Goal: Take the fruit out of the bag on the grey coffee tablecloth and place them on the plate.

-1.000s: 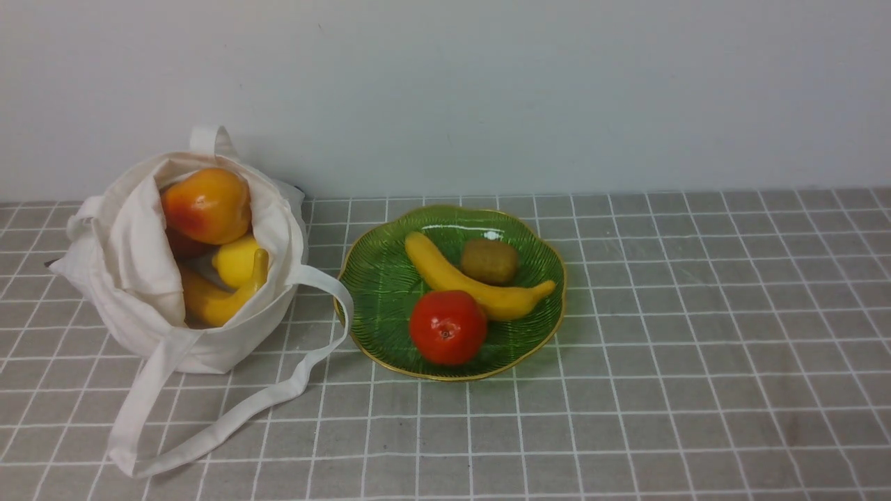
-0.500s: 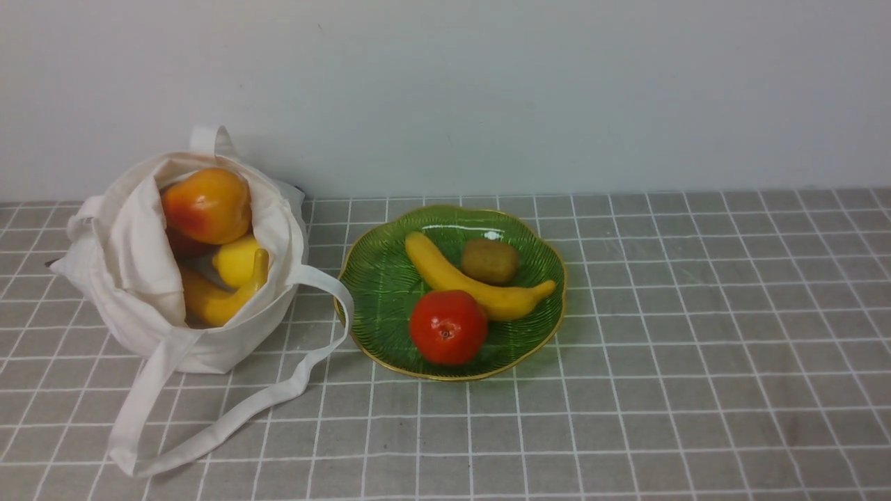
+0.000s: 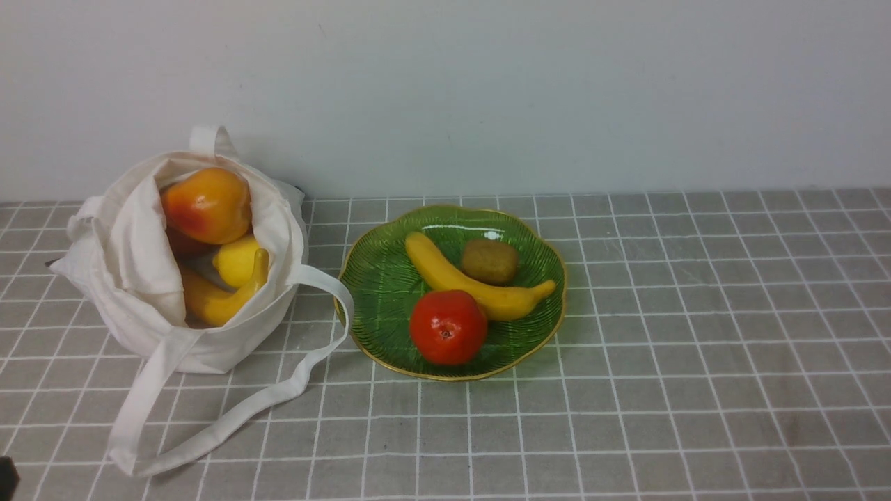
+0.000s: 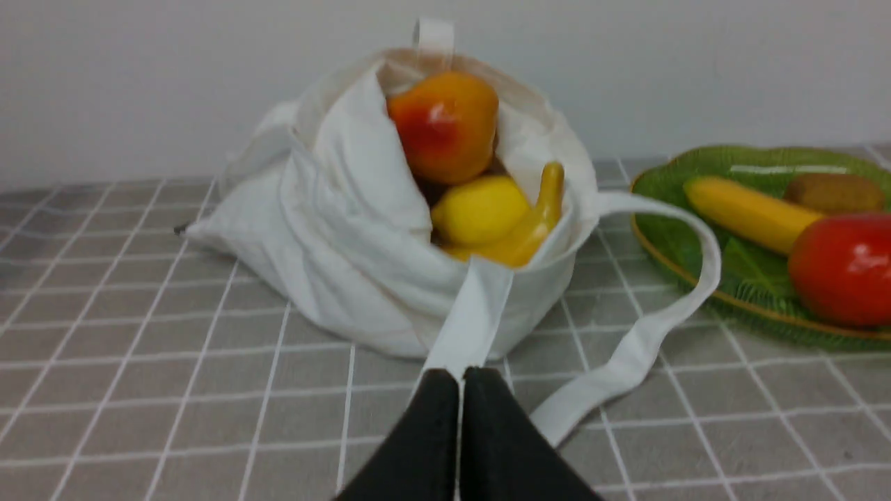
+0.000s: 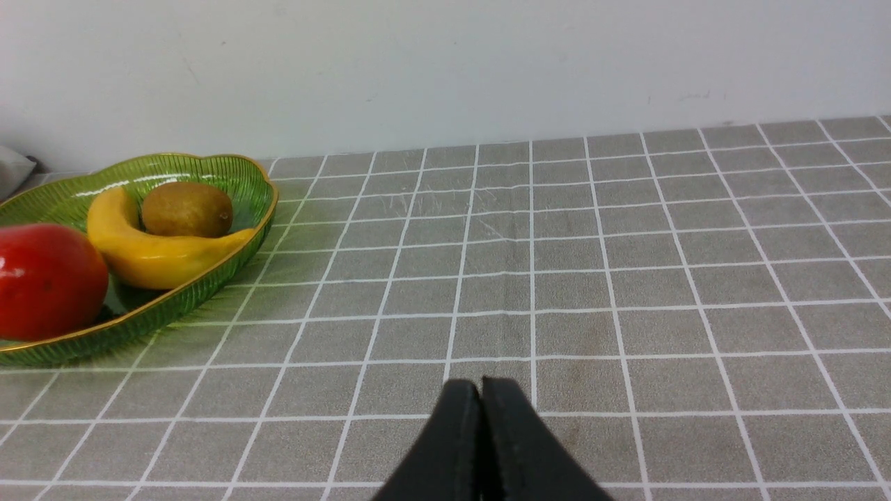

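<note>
The cream bag [image 3: 125,278] stands open at the left on the grey tablecloth [image 3: 696,313]. It holds an orange-red mango [image 3: 207,204], a lemon [image 3: 237,259] and a banana [image 3: 223,299]. The green plate [image 3: 379,278] beside it holds a banana [image 3: 473,282], a kiwi [image 3: 489,261] and a round red fruit [image 3: 447,327]. My left gripper [image 4: 459,372] is shut and empty, well above the table in front of the bag [image 4: 334,229], its tips short of the strap [image 4: 473,313]. My right gripper [image 5: 480,383] is shut and empty over bare cloth, right of the plate [image 5: 230,174].
A long strap [image 3: 230,417] loops across the cloth in front of the bag, toward the plate. A white wall [image 3: 487,90] stands close behind the table. A dark bit of my left arm [image 3: 7,476] shows at the front left corner.
A dark bit of my left arm has come into the front view's lower left corner. The bag, the plate and the fruit have not moved.
</note>
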`<control>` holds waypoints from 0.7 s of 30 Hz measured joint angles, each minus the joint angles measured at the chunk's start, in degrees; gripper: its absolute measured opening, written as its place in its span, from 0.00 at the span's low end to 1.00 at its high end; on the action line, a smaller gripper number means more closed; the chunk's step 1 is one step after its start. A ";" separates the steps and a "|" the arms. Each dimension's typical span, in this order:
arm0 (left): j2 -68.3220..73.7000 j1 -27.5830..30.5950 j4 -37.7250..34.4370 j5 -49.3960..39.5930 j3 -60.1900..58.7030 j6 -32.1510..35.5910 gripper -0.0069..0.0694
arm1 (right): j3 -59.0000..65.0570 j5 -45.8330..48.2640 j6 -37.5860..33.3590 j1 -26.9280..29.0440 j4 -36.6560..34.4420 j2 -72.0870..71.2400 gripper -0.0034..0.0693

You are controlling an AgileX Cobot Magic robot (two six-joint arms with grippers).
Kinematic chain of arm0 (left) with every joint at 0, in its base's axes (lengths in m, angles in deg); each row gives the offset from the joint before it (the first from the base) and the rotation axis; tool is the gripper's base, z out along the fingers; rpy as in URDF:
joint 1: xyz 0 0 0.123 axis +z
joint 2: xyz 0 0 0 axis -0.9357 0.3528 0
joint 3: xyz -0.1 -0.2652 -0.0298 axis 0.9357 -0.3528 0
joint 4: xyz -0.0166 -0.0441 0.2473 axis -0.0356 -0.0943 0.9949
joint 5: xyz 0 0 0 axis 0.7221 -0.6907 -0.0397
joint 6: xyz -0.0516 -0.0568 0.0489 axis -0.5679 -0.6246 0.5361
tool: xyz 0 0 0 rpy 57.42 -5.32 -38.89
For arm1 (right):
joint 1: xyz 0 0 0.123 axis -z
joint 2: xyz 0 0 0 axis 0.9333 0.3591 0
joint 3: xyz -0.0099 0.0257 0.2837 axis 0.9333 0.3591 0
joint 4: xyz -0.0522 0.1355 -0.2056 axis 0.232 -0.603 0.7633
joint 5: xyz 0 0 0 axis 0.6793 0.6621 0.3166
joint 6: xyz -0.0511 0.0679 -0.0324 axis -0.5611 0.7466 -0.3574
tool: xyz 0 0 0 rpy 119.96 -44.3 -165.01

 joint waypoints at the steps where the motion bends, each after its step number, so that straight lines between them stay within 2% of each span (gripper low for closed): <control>1: 0.00 0.06 0.07 0.06 -0.83 0.00 0.08 | 0.00 0.00 0.00 0.00 0.00 0.00 0.03; 6: 0.00 0.30 0.82 0.72 -6.40 -0.06 0.08 | -0.05 0.06 0.00 0.00 0.00 0.00 0.03; 21: 0.05 0.30 0.94 2.76 -6.78 -0.06 0.08 | -0.05 0.06 0.00 0.00 0.00 0.00 0.03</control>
